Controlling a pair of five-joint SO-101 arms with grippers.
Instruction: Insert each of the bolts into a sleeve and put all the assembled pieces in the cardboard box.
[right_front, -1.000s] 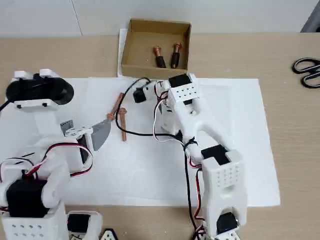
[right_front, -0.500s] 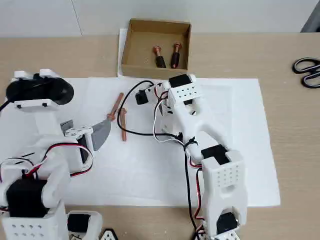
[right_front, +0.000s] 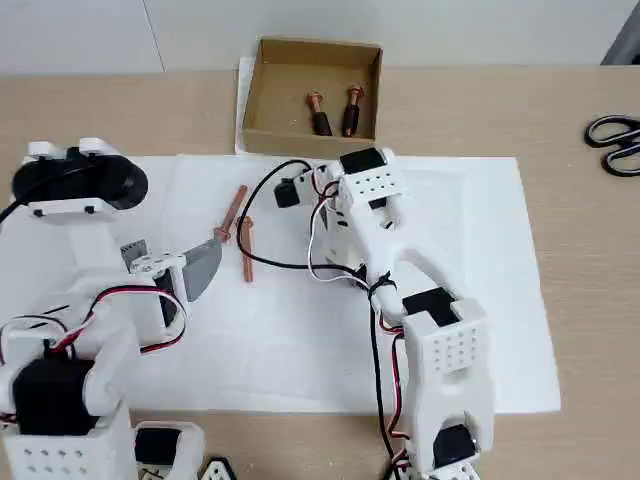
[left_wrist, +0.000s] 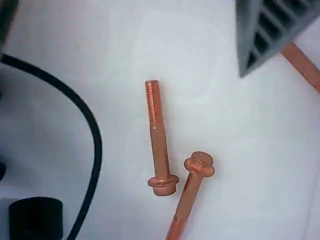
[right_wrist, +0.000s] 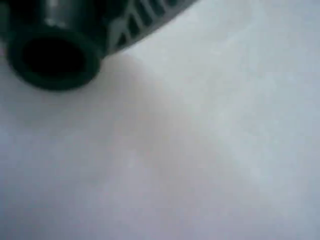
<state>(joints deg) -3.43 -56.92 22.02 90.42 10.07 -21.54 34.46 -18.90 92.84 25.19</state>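
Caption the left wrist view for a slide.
A copper bolt and a second bolt lie heads nearly touching on white paper, beside a black cable.

On my feed a copper-coloured bolt with a flanged hex head (left_wrist: 157, 140) lies flat on the white sheet (left_wrist: 240, 150), its whole length in sight, from the threaded tip to the head. A second copper bolt of the same kind (left_wrist: 189, 197) lies just beside it, slanted. The two heads sit close together but apart, and its shank runs off the frame. A grey ribbed plastic gripper finger (left_wrist: 267, 32) juts in at one corner, and a third copper-coloured rod (left_wrist: 303, 63) shows from behind it, partly hidden. To the left of the bolts a black cable (left_wrist: 95, 145) curves across the sheet, and a black cylindrical piece (left_wrist: 35, 217) sits by its end.
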